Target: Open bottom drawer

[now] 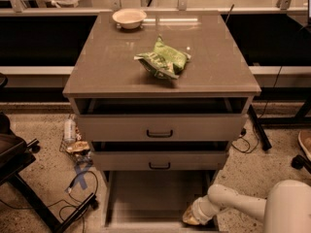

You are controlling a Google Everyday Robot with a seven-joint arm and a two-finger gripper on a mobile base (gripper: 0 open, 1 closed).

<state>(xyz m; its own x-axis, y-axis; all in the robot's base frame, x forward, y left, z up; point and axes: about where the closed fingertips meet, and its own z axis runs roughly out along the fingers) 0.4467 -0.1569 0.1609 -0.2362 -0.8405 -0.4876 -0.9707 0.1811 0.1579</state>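
The bottom drawer (155, 198) is pulled far out of the grey-beige cabinet, showing its plain grey interior; its front sits at the lower edge of the view and its handle is out of sight. My gripper (193, 217) is at the drawer's front right corner, low in the view, at the end of the white arm (233, 204) that reaches in from the lower right. The top drawer (159, 127) and the middle drawer (159, 160) each stand a little way out, with black bar handles.
A green crumpled bag (163, 59) and a white bowl (129, 18) lie on the cabinet top (107, 67). Bottles and litter (74, 142) and cables (77, 191) lie on the floor at the left. A black chair base (19, 178) stands at the far left.
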